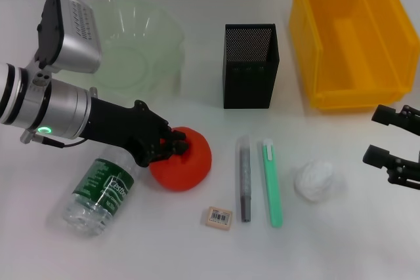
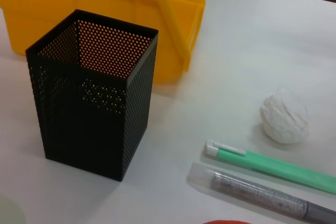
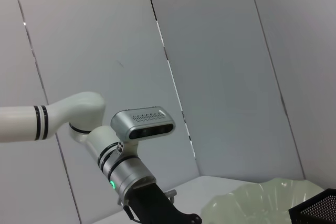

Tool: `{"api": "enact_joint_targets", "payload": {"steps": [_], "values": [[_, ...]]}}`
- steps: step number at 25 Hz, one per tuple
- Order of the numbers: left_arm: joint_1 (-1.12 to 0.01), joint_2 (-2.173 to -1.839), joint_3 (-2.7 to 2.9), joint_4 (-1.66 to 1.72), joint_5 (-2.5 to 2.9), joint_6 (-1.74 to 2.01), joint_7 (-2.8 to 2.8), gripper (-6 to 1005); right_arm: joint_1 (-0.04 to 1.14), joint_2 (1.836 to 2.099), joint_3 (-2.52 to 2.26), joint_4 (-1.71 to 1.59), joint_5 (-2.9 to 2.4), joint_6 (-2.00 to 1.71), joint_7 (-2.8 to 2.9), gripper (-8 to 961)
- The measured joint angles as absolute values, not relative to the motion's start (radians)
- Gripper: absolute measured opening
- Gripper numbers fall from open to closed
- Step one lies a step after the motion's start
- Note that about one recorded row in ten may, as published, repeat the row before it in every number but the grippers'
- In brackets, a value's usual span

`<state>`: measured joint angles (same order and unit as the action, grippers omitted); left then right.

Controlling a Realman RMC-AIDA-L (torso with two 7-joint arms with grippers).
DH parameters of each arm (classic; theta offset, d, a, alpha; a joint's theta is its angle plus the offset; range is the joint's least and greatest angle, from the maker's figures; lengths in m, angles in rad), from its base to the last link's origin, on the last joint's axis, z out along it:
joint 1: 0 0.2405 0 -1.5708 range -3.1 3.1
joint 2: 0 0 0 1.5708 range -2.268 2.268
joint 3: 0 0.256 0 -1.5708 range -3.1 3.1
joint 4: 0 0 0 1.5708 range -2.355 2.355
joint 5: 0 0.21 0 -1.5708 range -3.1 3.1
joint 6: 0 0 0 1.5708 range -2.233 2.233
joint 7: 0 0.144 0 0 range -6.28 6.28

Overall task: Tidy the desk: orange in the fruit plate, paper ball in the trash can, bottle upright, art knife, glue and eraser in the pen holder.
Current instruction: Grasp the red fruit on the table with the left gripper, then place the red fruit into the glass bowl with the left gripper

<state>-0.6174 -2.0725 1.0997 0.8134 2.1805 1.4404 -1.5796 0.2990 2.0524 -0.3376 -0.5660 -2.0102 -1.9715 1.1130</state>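
A white desk seen from above. The left gripper (image 1: 176, 147) is clenched around the orange (image 1: 182, 160), which sits on the desk just beside a bottle (image 1: 102, 187) lying on its side. The fruit plate (image 1: 134, 47), a pale green glass bowl, stands behind them, well apart.

The right gripper (image 1: 394, 143) hangs released at the desk's right edge, near the yellow bin (image 1: 354, 37).

Risks, as I judge them: the round orange could slip from the fingers if the hold is shallow, and lifting it could nudge the bottle and set it rolling.

The bottle's green label shows white script, too small to read surely. The eraser (image 1: 219, 218) bears a barcode-like sticker, unreadable. Nearby lie the glue (image 1: 244, 180), knife (image 1: 272, 183), paper ball (image 1: 315, 181) and black mesh holder (image 1: 250, 65).
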Motion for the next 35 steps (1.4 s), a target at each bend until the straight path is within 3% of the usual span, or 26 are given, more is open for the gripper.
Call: {"api": "enact_joint_targets", "payload": {"steps": [15,28,35], "values": [[-0.611,-2.069,1.085,0.82,2.158,1.482,-1.575,68,0.304,2.052,-0.337,-0.543,-2.003,-1.943,1.11,813],[-0.609,-2.057,0.756,0.835,2.0,1.667,-1.524,69,0.331,2.055,-0.337,-0.534,-2.003,-1.927,1.109,813],[-0.603,-2.063,0.608,0.823,1.892,1.488,-1.472,61,0.351,2.056,-0.333,-0.496,-1.976,-1.888,1.109,814]]}}
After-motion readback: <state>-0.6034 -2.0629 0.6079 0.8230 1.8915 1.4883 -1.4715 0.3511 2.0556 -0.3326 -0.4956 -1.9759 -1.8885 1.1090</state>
